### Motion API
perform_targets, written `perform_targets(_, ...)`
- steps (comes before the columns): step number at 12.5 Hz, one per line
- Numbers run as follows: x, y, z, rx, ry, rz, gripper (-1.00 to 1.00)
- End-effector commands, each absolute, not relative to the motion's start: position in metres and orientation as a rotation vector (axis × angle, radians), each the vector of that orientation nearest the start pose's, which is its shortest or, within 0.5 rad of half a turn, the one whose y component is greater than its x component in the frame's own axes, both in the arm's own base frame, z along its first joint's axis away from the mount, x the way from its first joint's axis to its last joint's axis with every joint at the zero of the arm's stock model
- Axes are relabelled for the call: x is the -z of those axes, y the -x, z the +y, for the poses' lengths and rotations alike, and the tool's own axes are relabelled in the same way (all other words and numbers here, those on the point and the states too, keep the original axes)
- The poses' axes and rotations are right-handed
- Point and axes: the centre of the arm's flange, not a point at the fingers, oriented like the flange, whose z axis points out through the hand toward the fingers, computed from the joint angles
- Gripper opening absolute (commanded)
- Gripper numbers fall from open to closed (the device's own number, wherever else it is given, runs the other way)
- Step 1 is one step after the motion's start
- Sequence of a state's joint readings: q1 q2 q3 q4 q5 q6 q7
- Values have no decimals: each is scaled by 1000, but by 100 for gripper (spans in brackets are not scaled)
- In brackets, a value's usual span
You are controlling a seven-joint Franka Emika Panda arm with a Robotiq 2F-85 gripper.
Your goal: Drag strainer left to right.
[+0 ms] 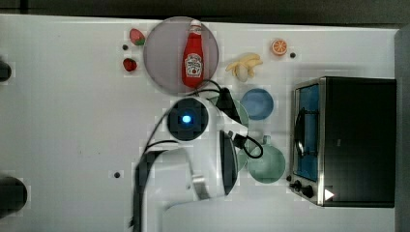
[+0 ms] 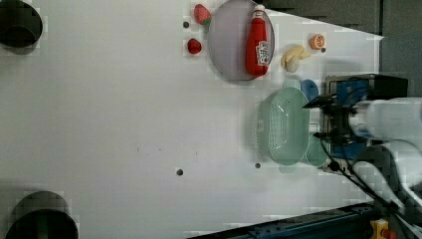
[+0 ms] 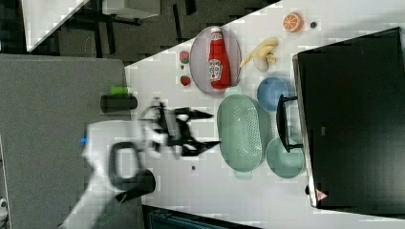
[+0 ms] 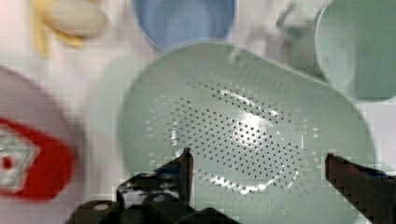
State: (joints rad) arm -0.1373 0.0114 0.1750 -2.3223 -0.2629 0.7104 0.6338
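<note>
Gripper (image 3: 207,129) jaws spread wide, empty, at mid-frame in the right view; I judge them poised to straddle the pale mint-green oval plastic strainer (image 3: 241,132) rim for dragging.

White tabletop (image 2: 124,124). Pale mint-green oval plastic strainer (image 2: 285,127) with a grid of small holes lies at the left view's right-centre. Black two-fingered gripper (image 2: 316,119) just beside its right rim, fingers spread wide, holding nothing. Round mint-green mug (image 2: 316,152) tucked at the strainer's lower right; small blue bowl (image 2: 309,89) above. Red ketchup bottle (image 2: 258,42) rests on a grey round plate (image 2: 226,45).
</note>
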Motion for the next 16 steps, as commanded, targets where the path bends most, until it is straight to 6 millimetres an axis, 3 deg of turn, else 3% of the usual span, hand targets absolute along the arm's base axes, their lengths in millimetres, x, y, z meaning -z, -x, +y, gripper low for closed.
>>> perform_targets(1, -404, -496, -10, 51, 2789, 1749, 100)
perform_targets(3, -451, -486, -9, -43, 2755, 1580, 100)
perform_targets(5, -509, -479, -8, 40, 2799, 1415, 100)
perform_targets(9, -586, -449, -7, -41, 2824, 1423, 100)
perform_targets(11, -602, -445, -11, -54, 2832, 1407, 100)
perform_targets(16, -597, -446, -12, -78, 2837, 1407, 100)
